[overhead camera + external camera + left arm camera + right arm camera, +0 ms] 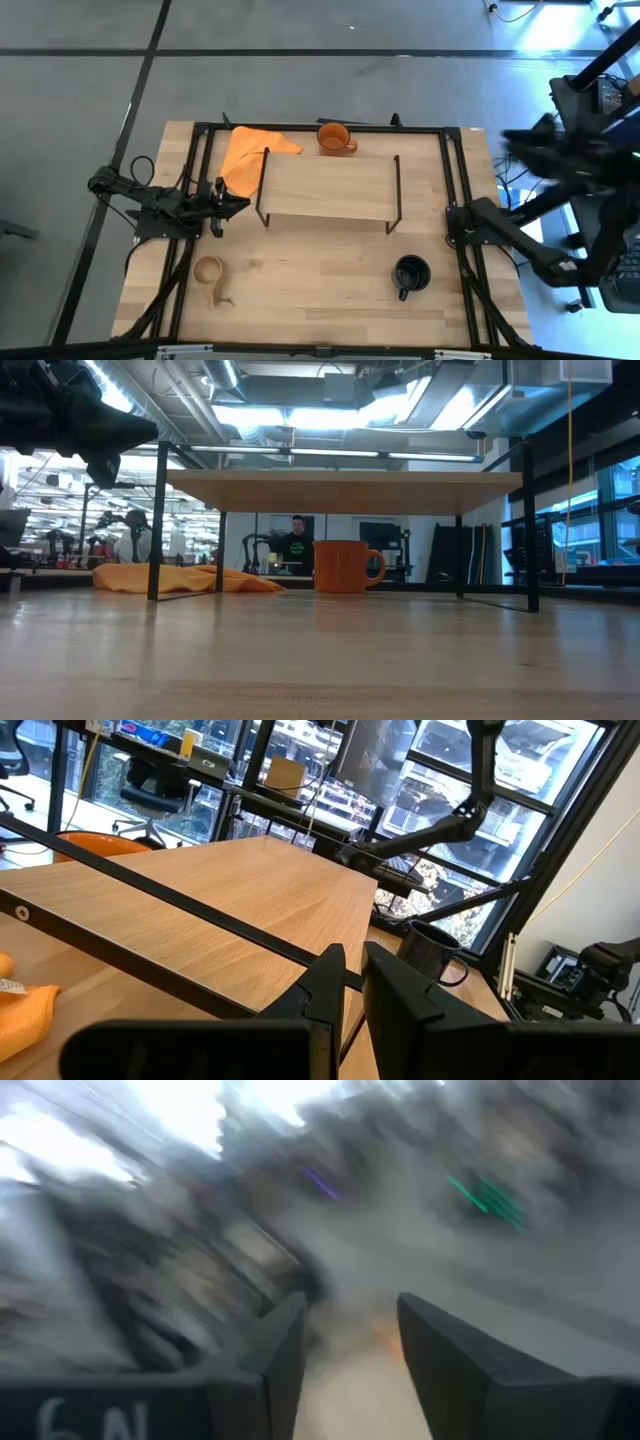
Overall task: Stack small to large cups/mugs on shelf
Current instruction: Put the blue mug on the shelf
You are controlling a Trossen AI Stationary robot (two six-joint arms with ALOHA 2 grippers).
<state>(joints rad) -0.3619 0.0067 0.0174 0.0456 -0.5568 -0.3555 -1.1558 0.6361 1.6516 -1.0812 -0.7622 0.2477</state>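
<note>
The shelf stands mid-table on thin black legs, its board bare. The orange mug stands on the table behind it, upright. On the near right stands the black mug, and on the near left the tan wooden cup with its long handle, both on their bases. My left gripper waits level at the shelf's left end, its fingers shut on nothing. My right gripper is raised past the table's right edge, blurred, its fingers open and empty.
An orange cloth lies flat at the far left, partly under the shelf's left end. A black frame runs along the table's edges. Bare tabletop lies between the wooden cup and the black mug.
</note>
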